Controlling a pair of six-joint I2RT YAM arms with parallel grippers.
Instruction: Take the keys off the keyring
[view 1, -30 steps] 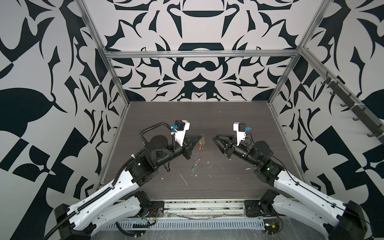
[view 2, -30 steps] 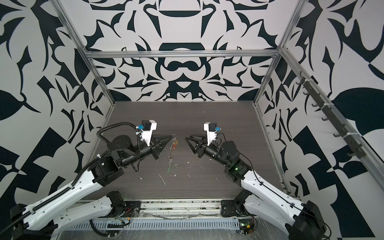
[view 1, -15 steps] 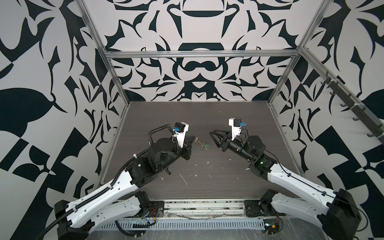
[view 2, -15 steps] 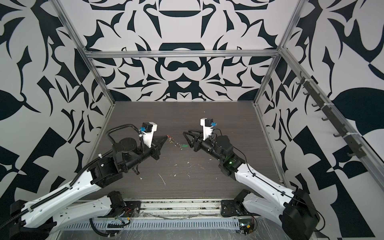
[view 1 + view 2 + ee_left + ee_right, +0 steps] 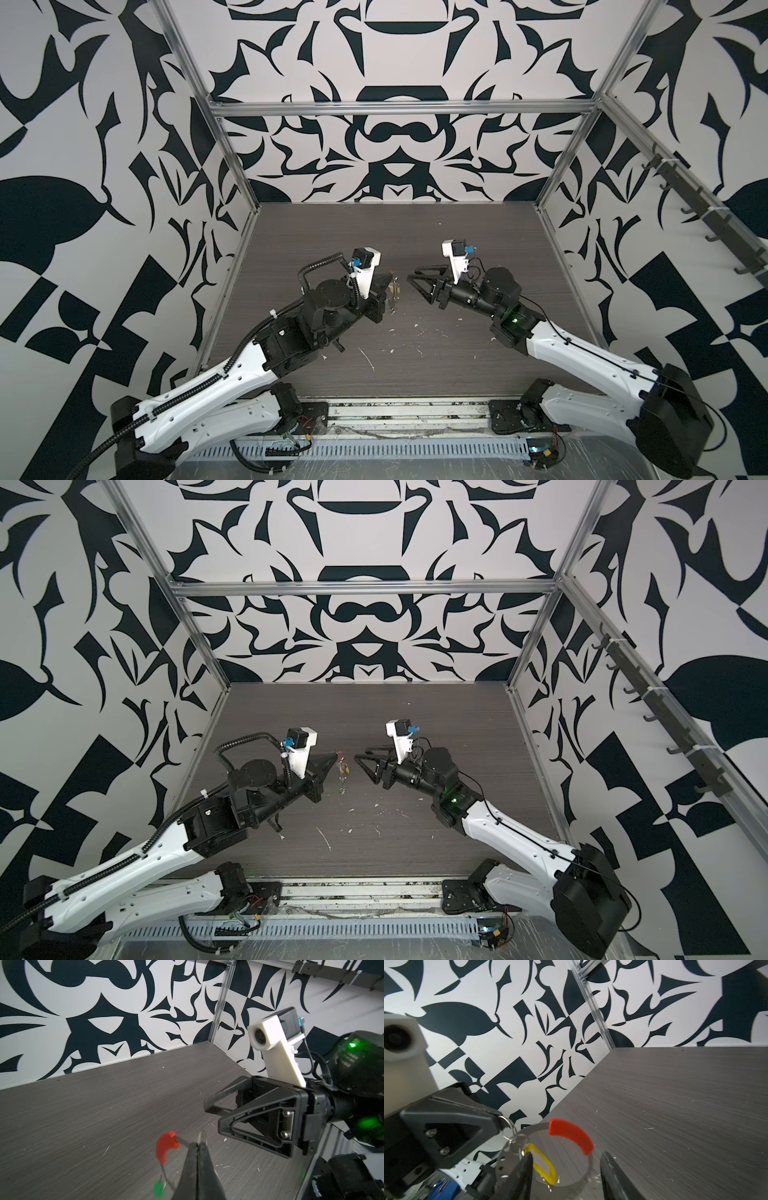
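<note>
My left gripper (image 5: 198, 1145) is shut on a small ring of the keyring (image 5: 506, 1124), held above the table. The loop hangs from it, with its red sleeve (image 5: 571, 1136) (image 5: 166, 1147) on one arc. A yellow-headed key (image 5: 544, 1165) and a green-headed key (image 5: 159, 1188) dangle from the loop. In both top views the bunch (image 5: 392, 291) (image 5: 343, 769) hangs just under the left gripper's tip (image 5: 334, 756). My right gripper (image 5: 566, 1154) (image 5: 417, 286) is open and faces the loop closely. One of its fingers (image 5: 525, 1174) is right beside the yellow key; contact cannot be told.
The dark wood-grain tabletop (image 5: 415, 232) carries small white scraps (image 5: 368, 359) near the middle and front. Patterned walls with metal frame posts (image 5: 237, 174) close in three sides. A rail of hooks (image 5: 706, 216) runs along the right wall.
My right gripper has moved closer to the left gripper and its jaws stand wider. The left gripper has shifted slightly, still shut on the keyring. The loop, slanted sideways half a second ago, now hangs down.
</note>
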